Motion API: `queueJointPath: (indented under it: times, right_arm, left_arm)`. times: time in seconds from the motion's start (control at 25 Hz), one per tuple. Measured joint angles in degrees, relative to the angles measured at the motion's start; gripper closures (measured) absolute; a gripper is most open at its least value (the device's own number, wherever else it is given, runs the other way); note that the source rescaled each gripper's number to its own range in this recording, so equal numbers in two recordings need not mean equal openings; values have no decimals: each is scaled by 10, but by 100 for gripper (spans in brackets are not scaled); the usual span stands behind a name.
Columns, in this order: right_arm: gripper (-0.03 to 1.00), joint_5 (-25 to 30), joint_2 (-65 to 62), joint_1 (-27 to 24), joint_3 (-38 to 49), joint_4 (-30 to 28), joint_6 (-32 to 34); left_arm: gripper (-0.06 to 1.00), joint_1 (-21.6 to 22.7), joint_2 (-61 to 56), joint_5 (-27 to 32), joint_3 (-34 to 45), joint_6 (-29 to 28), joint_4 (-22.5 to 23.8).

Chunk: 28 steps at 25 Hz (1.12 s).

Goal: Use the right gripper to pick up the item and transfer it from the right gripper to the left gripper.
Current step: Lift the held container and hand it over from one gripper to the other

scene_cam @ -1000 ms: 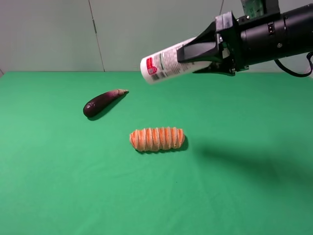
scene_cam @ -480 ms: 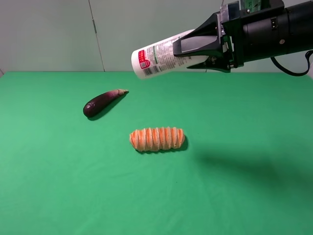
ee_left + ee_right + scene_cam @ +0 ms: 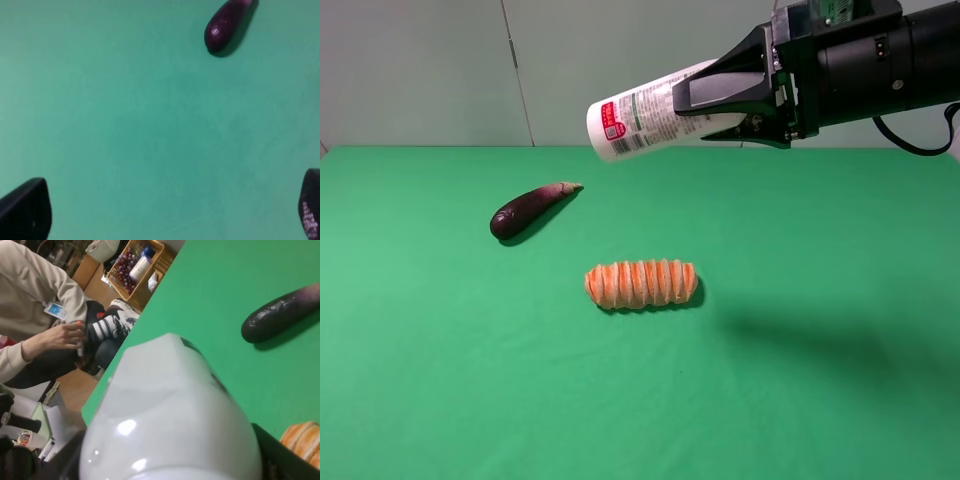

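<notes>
The white bottle (image 3: 640, 122) with its grey-and-red label is held nearly level, high above the green table, its base end pointing left. My right gripper (image 3: 725, 98) is shut on it; the black arm comes in from the upper right. In the right wrist view the bottle (image 3: 170, 415) fills the foreground. My left gripper (image 3: 170, 212) does not show in the exterior view. In the left wrist view its two black fingertips (image 3: 25, 210) stand far apart, open and empty, above bare green cloth.
A purple eggplant (image 3: 530, 209) lies at the back left; it also shows in the left wrist view (image 3: 227, 25). An orange-striped ridged roll (image 3: 641, 284) lies mid-table. A seated person (image 3: 45, 325) and a basket (image 3: 137, 270) are beyond the table's edge.
My right gripper has raised the bottle and carried it a little to the left over the last second. In the last half second it has hardly moved.
</notes>
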Motion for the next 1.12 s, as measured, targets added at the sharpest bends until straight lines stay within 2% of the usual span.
queueJointPath:
  times: [0.96,1.04,1.12]
  right_arm:
    - [97,15,0,0,0,2,0]
    - [97,15,0,0,0,2,0]
    - [97,15,0,0,0,5,0]
  left_arm:
    - [-2,0,0,0,0,-7,-1]
    - [-2,0,0,0,0,-8,-6]
    - [-2,0,0,-1,-1,-4,-34]
